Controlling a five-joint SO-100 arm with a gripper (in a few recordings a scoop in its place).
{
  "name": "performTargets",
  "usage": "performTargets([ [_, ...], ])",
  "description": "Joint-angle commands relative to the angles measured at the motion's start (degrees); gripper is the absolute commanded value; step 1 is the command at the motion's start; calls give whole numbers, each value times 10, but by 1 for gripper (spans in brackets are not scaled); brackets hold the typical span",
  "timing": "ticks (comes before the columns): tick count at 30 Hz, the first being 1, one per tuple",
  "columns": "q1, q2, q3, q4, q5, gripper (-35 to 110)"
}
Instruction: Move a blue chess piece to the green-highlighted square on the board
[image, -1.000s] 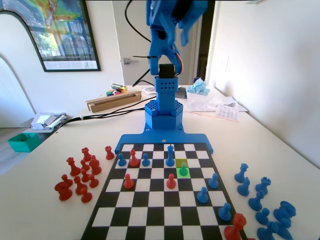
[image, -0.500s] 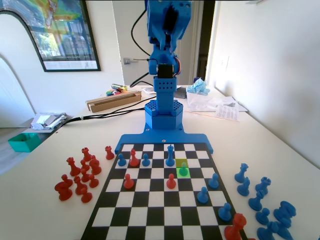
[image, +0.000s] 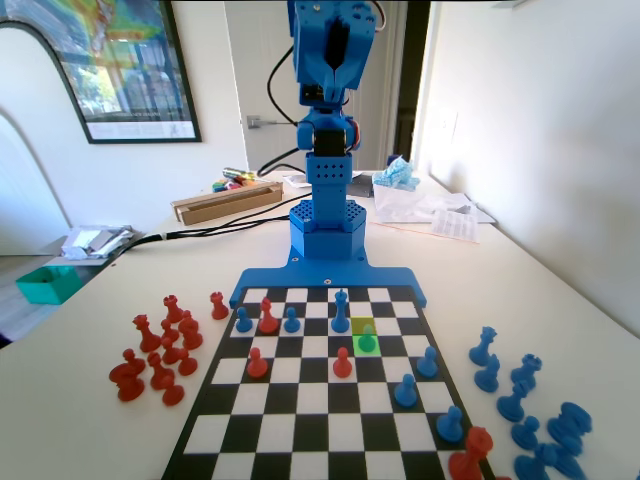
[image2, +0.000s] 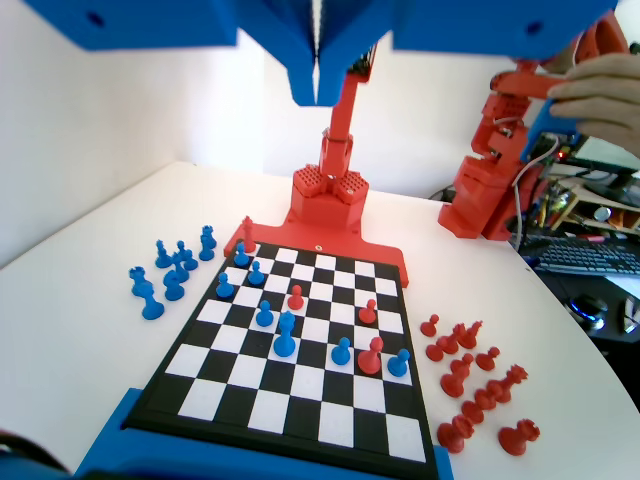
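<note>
A small blue pawn (image: 367, 340) stands on the bright green square (image: 367, 347), right of the board's (image: 310, 400) middle in the fixed view. In the wrist view the same pawn (image2: 264, 314) is just left of and beyond a taller blue piece (image2: 285, 335). My gripper (image2: 318, 98) hangs high above my arm's base. Its jaws are pressed together with nothing between them. In the fixed view my arm (image: 325, 130) is folded upright over its base, far from the pawn.
Other blue pawns (image: 405, 390) and red pawns (image: 342, 362) stand scattered on the board. An olive-yellow square (image: 362, 326) lies just behind the green one. Spare red pieces (image: 160, 350) crowd the table on the left, and spare blue pieces (image: 520, 400) on the right.
My arm has folded further up and back, and the gripper has swung to the centre line above the base. No piece on the board has moved.
</note>
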Motion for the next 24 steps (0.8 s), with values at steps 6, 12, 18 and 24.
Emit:
performTargets([
  [6,11,13,-4,-11,1,3],
  [12,15,14,-4,-11,3,3],
  [18,15,14,-4,-11,3,3],
  [24,15,14,-4,-11,3,3],
])
